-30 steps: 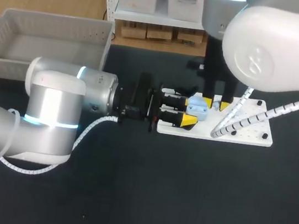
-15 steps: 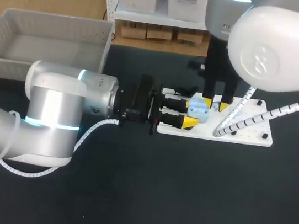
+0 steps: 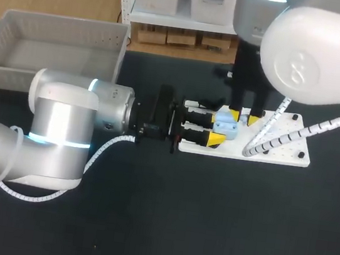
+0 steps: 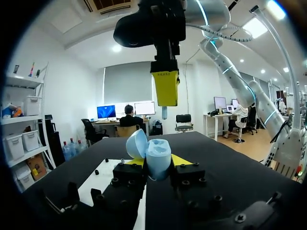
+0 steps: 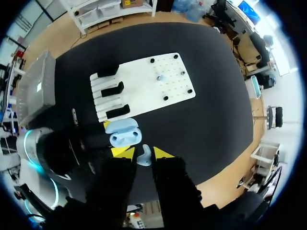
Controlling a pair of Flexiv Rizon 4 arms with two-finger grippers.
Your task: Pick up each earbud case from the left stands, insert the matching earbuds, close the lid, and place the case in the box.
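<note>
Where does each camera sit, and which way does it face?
Head view: above and behind, looking down on the table; both arms show, left gripper and right gripper over the white board.
Left wrist view: on the left wrist, facing level across the table along its fingers, shut on the open earbud case.
Right wrist view: on the right wrist, facing straight down past its fingers, shut on an earbud.
All three share the earbud case.

The scene is brightly and evenly lit from overhead; the dark table [image 3: 220, 223] is shown matte; the white plate [image 3: 290, 154] is rendered bright; soft highlights are seen on the right arm [image 3: 320, 53] and left arm [image 3: 65, 106].
</note>
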